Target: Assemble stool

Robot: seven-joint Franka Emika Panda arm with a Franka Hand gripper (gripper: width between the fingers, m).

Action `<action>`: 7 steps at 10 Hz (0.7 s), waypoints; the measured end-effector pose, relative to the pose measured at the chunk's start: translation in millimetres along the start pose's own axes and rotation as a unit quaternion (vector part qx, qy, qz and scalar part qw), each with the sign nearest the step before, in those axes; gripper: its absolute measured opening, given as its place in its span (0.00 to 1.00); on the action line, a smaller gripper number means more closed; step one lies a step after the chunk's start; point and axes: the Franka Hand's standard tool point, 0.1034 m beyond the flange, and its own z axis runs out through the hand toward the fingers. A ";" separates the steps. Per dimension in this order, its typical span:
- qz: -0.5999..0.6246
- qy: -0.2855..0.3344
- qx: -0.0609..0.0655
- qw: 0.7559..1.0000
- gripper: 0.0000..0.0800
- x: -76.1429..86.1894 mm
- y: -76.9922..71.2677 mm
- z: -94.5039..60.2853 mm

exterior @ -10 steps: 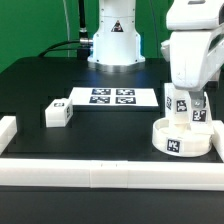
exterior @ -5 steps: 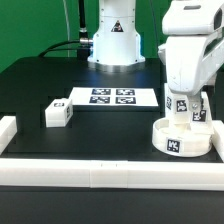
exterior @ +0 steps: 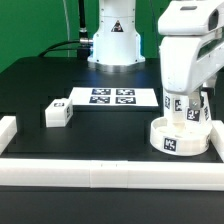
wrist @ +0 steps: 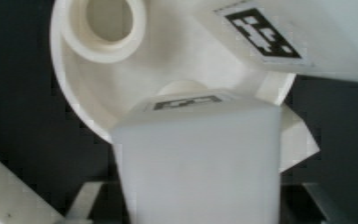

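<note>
The round white seat [exterior: 180, 139] lies at the front of the table on the exterior view's right, with a tag on its side. My gripper [exterior: 184, 112] stands right over it, shut on a white blocky leg [exterior: 181, 105] that points down into the seat. In the wrist view the leg [wrist: 202, 160] fills the middle between the dark fingers [wrist: 91, 200], its tagged end resting against the seat's inner face [wrist: 176, 60] below a round hole [wrist: 105, 22]. Another leg [exterior: 57, 113] lies loose on the exterior view's left.
The marker board [exterior: 110, 97] lies flat at the middle back, before the arm's base [exterior: 113, 40]. White border rails run along the front edge [exterior: 100, 176] and the right corner, close to the seat.
The arm has shifted a little to the exterior view's left and down with the leg, and the seat has slid slightly left with it.
</note>
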 end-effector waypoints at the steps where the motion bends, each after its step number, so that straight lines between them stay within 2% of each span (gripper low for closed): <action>1: 0.032 0.000 0.000 0.999 0.43 0.2 0.2 -0.1; 4: 0.144 0.001 0.000 0.990 0.43 0.6 -0.1 0.0; 7: 0.265 0.003 0.004 0.964 0.43 1.3 -0.7 0.0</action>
